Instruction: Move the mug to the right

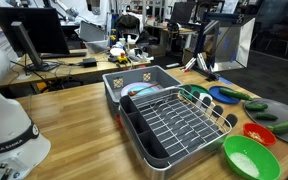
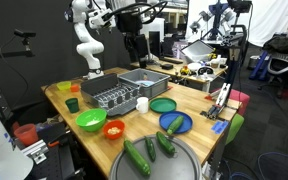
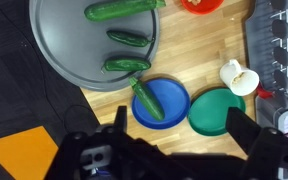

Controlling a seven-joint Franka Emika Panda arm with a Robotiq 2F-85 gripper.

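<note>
– Gripper (image 3: 179, 122), bottom edge of the wrist view: how is it entered?
– Entered as spread. The two dark fingers (image 3: 119, 120) are set well apart, nothing is clasped between them, and the wooden table (image 3: 209, 40) is seen far below.
– Next item, the mug (image 3: 237, 77)?
– White, small. It is listed on the table, just beside the rim of the green plate (image 3: 216, 112), between that plate and the dish rack (image 3: 284, 50). Whether plate and mug touch cannot be told. In an exterior view the mug (image 2: 142, 103) is found by the rack's end, near the grey bin (image 2: 144, 78).
– Plates?
– Two, side by side: the green plate, and the blue plate (image 3: 174, 92), on which one cucumber (image 3: 147, 98) is laid at a slant.
– Tray?
– One round grey tray (image 3: 74, 40), placed at the table's edge beyond the blue plate. Three cucumbers (image 3: 127, 37) are laid on it, apart from each other.
– Bowls?
– A green bowl with white inside (image 1: 249, 158) and a small red bowl (image 1: 259, 133) are recorded near the rack's end, close together.
– Rack itself?
– Wire, seated in a dark tray, with the grey bin set right behind it.
</note>
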